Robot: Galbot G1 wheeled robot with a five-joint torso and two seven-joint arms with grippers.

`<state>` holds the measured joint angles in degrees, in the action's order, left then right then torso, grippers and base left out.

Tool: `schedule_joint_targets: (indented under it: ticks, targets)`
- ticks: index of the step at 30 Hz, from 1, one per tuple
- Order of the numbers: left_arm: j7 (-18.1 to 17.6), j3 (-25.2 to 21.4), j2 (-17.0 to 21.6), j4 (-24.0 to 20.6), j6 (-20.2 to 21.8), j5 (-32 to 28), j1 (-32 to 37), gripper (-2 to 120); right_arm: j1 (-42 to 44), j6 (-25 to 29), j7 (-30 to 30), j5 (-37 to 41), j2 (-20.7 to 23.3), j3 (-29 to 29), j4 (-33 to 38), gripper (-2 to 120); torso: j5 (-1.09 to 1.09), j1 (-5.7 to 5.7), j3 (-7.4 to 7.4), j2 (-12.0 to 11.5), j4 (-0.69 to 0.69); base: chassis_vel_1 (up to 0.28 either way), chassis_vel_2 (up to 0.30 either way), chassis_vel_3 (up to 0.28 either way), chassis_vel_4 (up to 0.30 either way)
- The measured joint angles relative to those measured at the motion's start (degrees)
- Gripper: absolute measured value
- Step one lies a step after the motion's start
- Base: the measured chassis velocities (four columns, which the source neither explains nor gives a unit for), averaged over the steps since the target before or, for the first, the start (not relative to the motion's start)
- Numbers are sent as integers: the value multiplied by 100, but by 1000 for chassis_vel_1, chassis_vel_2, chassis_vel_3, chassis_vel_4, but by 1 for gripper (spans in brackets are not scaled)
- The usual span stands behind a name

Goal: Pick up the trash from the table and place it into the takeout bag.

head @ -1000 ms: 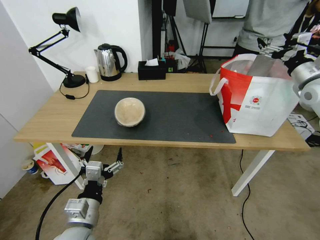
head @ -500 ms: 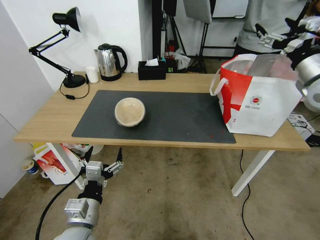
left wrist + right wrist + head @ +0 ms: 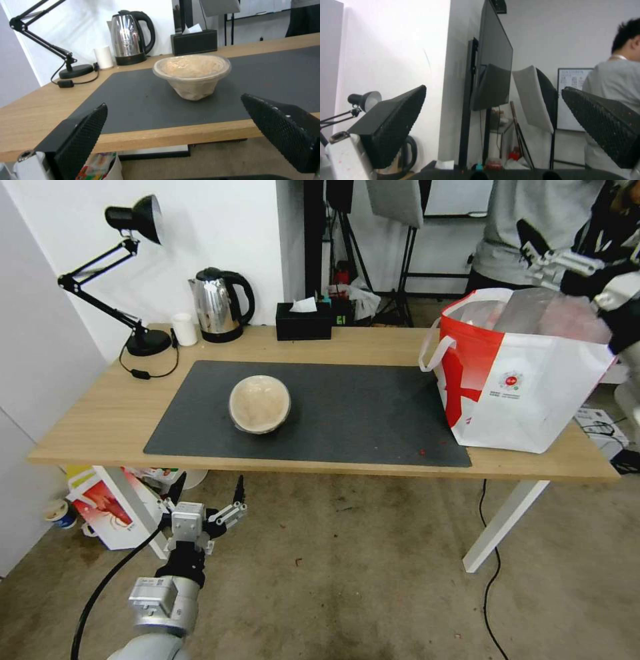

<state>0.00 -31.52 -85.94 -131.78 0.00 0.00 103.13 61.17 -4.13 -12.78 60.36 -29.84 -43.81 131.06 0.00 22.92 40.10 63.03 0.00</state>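
One piece of trash, a beige round bowl [image 3: 260,403] [image 3: 192,75], stands upright on the dark grey mat [image 3: 347,413] of the table [image 3: 100,420]. The takeout bag [image 3: 527,387], white with a red panel and foil lining, stands open at the table's right end. My right gripper [image 3: 531,250] [image 3: 493,89] hovers above the bag's far rim, open, nothing between its fingers. My left gripper [image 3: 208,490] [image 3: 174,100] hangs just in front of the table's front edge, facing the bowl, open and not holding anything.
Along the back edge stand a desk lamp [image 3: 133,220], a kettle [image 3: 217,303], a small white cup [image 3: 183,328] and a black tissue box [image 3: 303,321]. A smaller red-and-white bag [image 3: 110,507] sits on the floor by the left leg. A person [image 3: 533,227] stands behind the takeout bag.
My right gripper has risen from the bag's mouth to a spot higher above its far rim. The left arm, the bowl and the bag have not moved.
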Motion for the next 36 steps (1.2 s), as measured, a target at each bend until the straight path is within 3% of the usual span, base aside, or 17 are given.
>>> schedule_joint_targets:
  ticks: [7,11,13,17,19,24,36]
  targets:
    - [-1,0,0,0,0,0,0,100,1138,90,-252,-735,-1039,-449,846,100,0,0,0,0,0,0,0,0,0]
    - [0,0,0,0,0,0,0,100,1261,154,-312,-956,-1298,-451,1043,100,-1,0,0,0,0,0,0,0,0]
    - [0,0,0,0,0,0,0,100,1398,235,-345,-1244,-1627,-449,1223,100,-1,0,0,0,0,0,0,0,0]
    - [0,1,0,0,0,0,0,100,1581,308,-351,-1503,-1984,-435,1260,100,0,0,0,0,1,0,0,0,0]
    - [0,0,1,0,0,0,0,100,1845,399,-346,-1796,-2428,-377,1259,100,1,0,0,0,-1,0,0,0,0]
    - [0,0,0,0,0,0,0,100,2181,621,-221,-2321,-3058,-195,1250,100,0,0,0,0,0,0,0,0,0]
    - [0,0,0,0,0,0,0,100,2991,1098,-64,-3275,-3722,236,1223,100,0,1,0,0,-1,0,0,0,0]
